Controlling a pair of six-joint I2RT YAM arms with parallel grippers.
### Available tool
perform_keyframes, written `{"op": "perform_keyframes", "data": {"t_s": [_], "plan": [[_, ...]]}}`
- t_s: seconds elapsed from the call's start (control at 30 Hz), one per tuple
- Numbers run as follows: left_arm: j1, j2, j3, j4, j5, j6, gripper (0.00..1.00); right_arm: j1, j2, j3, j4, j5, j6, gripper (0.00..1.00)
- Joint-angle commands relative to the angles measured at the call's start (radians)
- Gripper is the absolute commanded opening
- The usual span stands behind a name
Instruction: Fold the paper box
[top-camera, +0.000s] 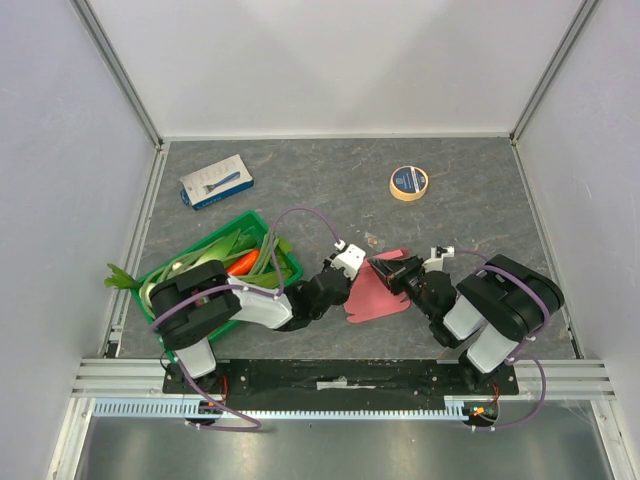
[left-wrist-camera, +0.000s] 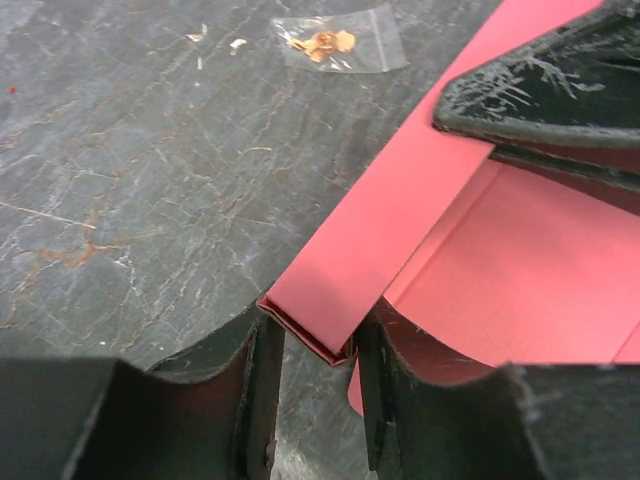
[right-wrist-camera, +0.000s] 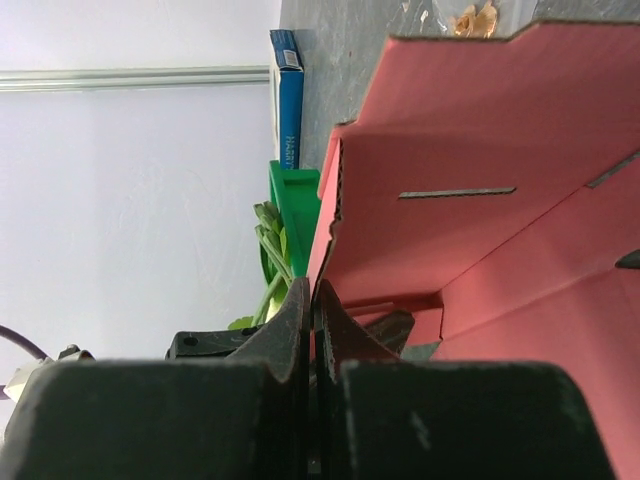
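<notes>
Job in hand: the paper box (top-camera: 378, 298), pink-salmon thin card, part-folded. Sits front-centre on the table (top-camera: 300, 190), betw. the left gripper (top-camera: 352, 278) and the right gripper (top-camera: 392, 272), well apart from the green crate (top-camera: 215, 275) of veg, the blue-and-white package (top-camera: 216, 181) and the tape roll (top-camera: 409, 183). Judged v. light and floppy: prob. bends along scored lines w/ little force, creases for good if squeezed off-line, and slides easily on the smooth top, so needs holding at two pts. Not fragile as such, but could tear at the slot cuts seen in right wrist view. In left wrist view, straddles the doubled-over flap end w/ left fingers (left-wrist-camera: 255, 400) mostly closed, one pad each side, v. close to the card; can't tell whether really pinching or just bracketing. In right wrist view, clamps the edge of a raised side wall w/ right fingers (right-wrist-camera: 285, 330) fully together, nothing but card betw. them. Best hold, prob.: on edges and doubled folds, close to a crease, pads flat across the card, not mid-panel where likely to buckle. Anchor one side while pressing the other; go gently to avoid kinking the thin wall beside the pads. Also a small clear bag (left-wrist-camera: 335, 42) beyond the box, not touching it.
</notes>
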Motion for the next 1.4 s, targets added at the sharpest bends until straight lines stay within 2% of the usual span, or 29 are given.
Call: {"op": "perform_keyframes", "data": {"t_s": [0.0, 0.17, 0.2, 0.23, 0.27, 0.33, 0.4, 0.57, 0.7, 0.8, 0.83, 0.87, 0.9, 1.0, 1.17, 1.3, 1.37], "plan": [[-0.016, 0.049, 0.058, 0.073, -0.255, 0.051, 0.38, 0.018, 0.01, -0.034, -0.002, -0.003, -0.014, 0.0], [-0.031, 0.112, 0.072, 0.142, -0.372, 0.087, 0.21, 0.031, -0.005, -0.036, -0.019, 0.011, -0.003, 0.0], [-0.034, 0.13, 0.077, 0.154, -0.431, 0.109, 0.17, 0.034, -0.007, -0.036, -0.019, 0.022, 0.002, 0.0], [-0.039, 0.146, 0.087, 0.172, -0.464, 0.118, 0.06, 0.039, -0.008, -0.037, -0.016, 0.029, 0.002, 0.0], [-0.04, 0.165, 0.095, 0.204, -0.499, 0.123, 0.02, 0.05, -0.011, -0.039, -0.019, 0.037, 0.008, 0.0], [-0.042, 0.241, 0.139, 0.218, -0.576, 0.127, 0.02, 0.067, -0.017, -0.04, -0.024, 0.072, 0.017, 0.0], [-0.054, 0.293, 0.198, 0.167, -0.681, 0.121, 0.02, 0.096, -0.019, -0.048, -0.028, 0.106, 0.051, 0.0], [-0.062, 0.347, 0.249, 0.116, -0.726, 0.066, 0.02, 0.14, -0.021, -0.044, -0.027, 0.177, 0.057, 0.0], [-0.066, 0.345, 0.221, 0.203, -0.719, 0.107, 0.02, 0.159, 0.007, -0.024, 0.002, 0.18, 0.066, 0.0], [-0.069, 0.296, 0.152, 0.27, -0.604, 0.103, 0.02, 0.157, 0.033, -0.04, 0.056, 0.197, 0.068, 0.0], [-0.068, 0.272, 0.149, 0.189, -0.581, 0.078, 0.03, 0.156, 0.042, -0.045, 0.062, 0.198, 0.069, 0.0], [-0.068, 0.22, 0.149, 0.124, -0.564, -0.007, 0.09, 0.156, 0.045, -0.045, 0.065, 0.195, 0.069, 0.0], [-0.068, 0.189, 0.138, 0.072, -0.503, -0.041, 0.23, 0.156, 0.05, -0.045, 0.077, 0.192, 0.068, 0.0], [-0.066, 0.066, 0.065, 0.016, -0.397, -0.083, 0.48, 0.156, 0.045, -0.047, 0.088, 0.195, 0.065, 0.0], [-0.065, -0.165, -0.11, -0.004, -0.184, -0.091, 0.64, 0.156, -0.019, -0.03, -0.013, 0.2, 0.043, 0.0], [-0.059, -0.394, -0.245, -0.013, -0.114, -0.109, 0.64, 0.154, -0.103, -0.025, -0.131, 0.223, 0.045, 0.0], [-0.052, -0.452, -0.303, -0.012, -0.099, -0.124, 0.61, 0.153, -0.137, -0.019, -0.201, 0.223, 0.045, 0.0]]}}
